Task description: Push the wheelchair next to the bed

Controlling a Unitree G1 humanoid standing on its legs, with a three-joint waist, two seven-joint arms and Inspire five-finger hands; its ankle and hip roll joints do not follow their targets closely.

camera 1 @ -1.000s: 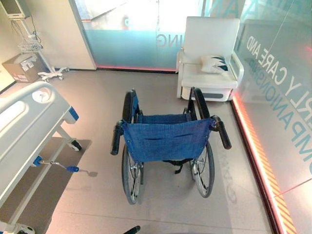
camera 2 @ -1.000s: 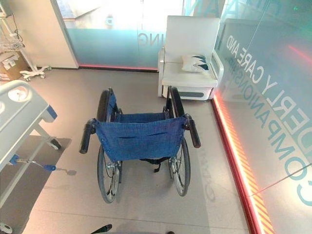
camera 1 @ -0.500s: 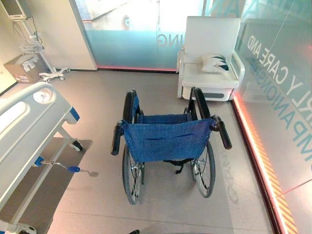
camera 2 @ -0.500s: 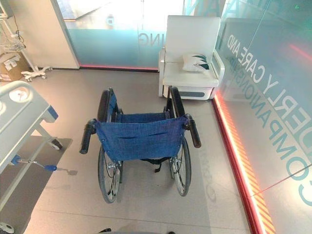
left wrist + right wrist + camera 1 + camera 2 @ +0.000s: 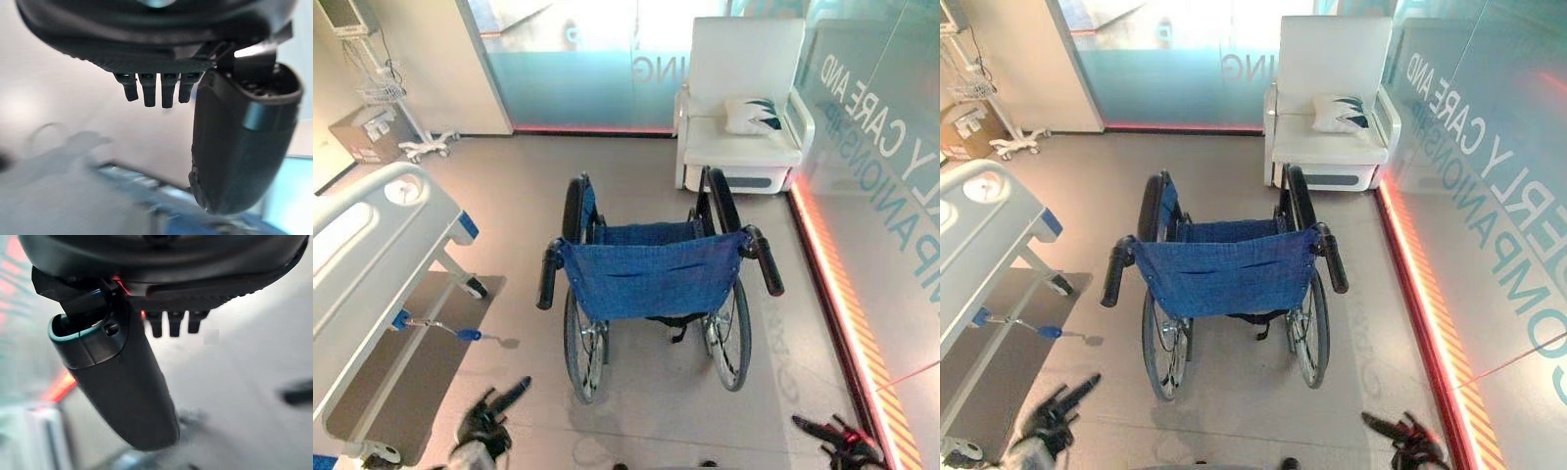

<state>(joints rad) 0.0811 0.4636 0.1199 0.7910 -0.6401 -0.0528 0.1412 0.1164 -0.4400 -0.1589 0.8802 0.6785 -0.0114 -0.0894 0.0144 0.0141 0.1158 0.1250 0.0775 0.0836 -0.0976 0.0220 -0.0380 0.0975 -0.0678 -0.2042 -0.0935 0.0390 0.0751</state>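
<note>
Wheelchair [image 5: 651,284] on grey floor [image 5: 519,206]; bed [image 5: 372,255] left.

Grey tiled floor [image 5: 646,431] — a white armchair [image 5: 741,98] with cushion [image 5: 751,115] against frosted glass walls [image 5: 578,59], brightly backlit.

Bare floor [image 5: 509,215] separates wheelchair [image 5: 651,279] from bed [image 5: 372,255]; armchair [image 5: 739,108] stands beyond.
</note>
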